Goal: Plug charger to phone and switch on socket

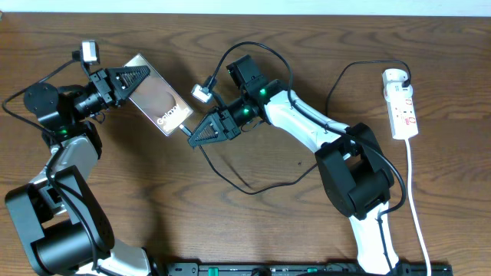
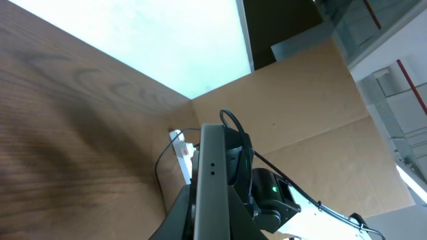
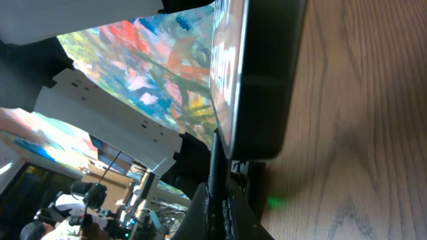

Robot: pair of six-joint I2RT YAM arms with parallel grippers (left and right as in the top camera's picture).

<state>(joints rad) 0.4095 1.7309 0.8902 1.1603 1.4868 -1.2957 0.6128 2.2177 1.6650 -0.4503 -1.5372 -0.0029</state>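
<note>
The flat grey-brown phone is held angled above the far left of the brown wooden table, with my left gripper clamped on its far end. My right gripper pinches the tip of the thin black charger at the phone's near end. I judge plugging is in hand: next, align the tip squarely and push. The narrow white socket lies well apart, far right.

Flat grey-brown phone at 10 o'clock held above wooden tabletop, narrow white socket at 2 o'clock, thin black charger between.
</note>
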